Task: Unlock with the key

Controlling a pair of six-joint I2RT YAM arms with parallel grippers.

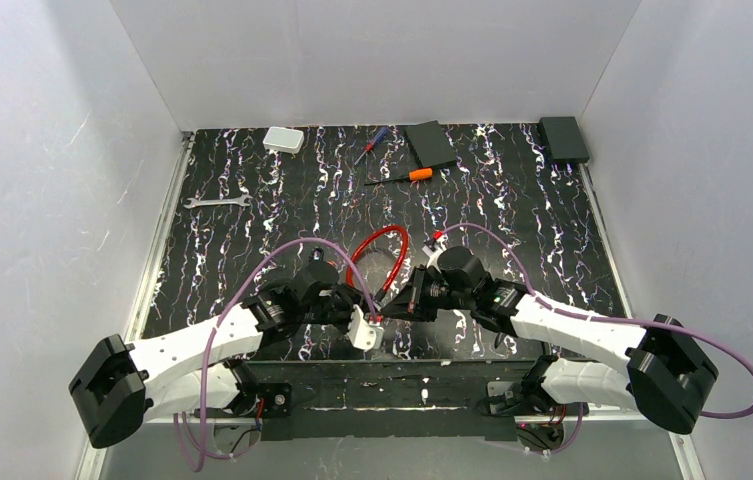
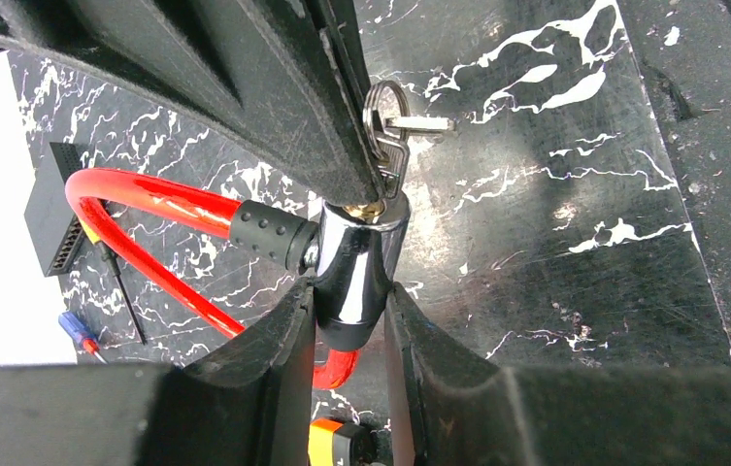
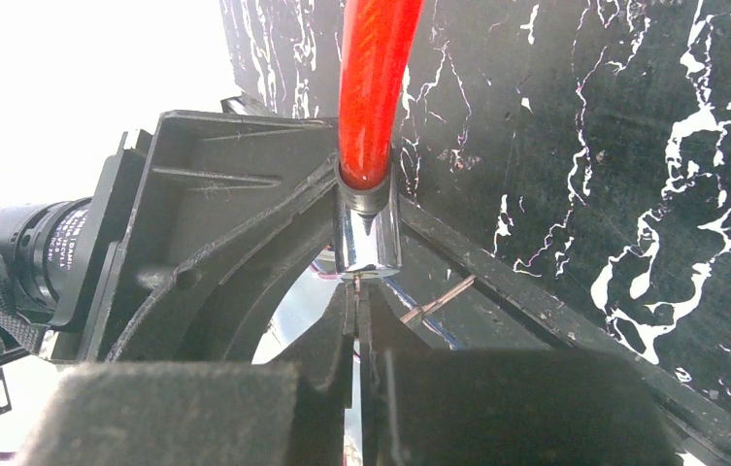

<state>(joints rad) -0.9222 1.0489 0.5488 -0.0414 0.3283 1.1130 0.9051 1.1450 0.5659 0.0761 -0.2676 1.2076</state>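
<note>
Although nothing has yet come apart, the pieces stand ready for the turn, near the front edge of the marbled table (image 1: 572,230). Item: left gripper (image 2: 349,325), fingers partly spread and clamped on either side of the chrome lock barrel (image 2: 351,262). Item: red cable (image 2: 148,194), looping away across the table, its black sleeve (image 2: 266,231) seated in the barrel's side, so the lock reads to me as not yet open. Item: the key (image 2: 392,167), silvery, on a ring (image 2: 387,105) with a spare key (image 3: 437,299) dangling, its bit at the brass keyhole in the barrel's end; how deep it sits I cannot tell. Item: right gripper (image 3: 357,309), fingers pressed together, pinching the key. Done, it seems: lock grasped, key presented to the keyhole. Left: turning the key and freeing the cable end.
</note>
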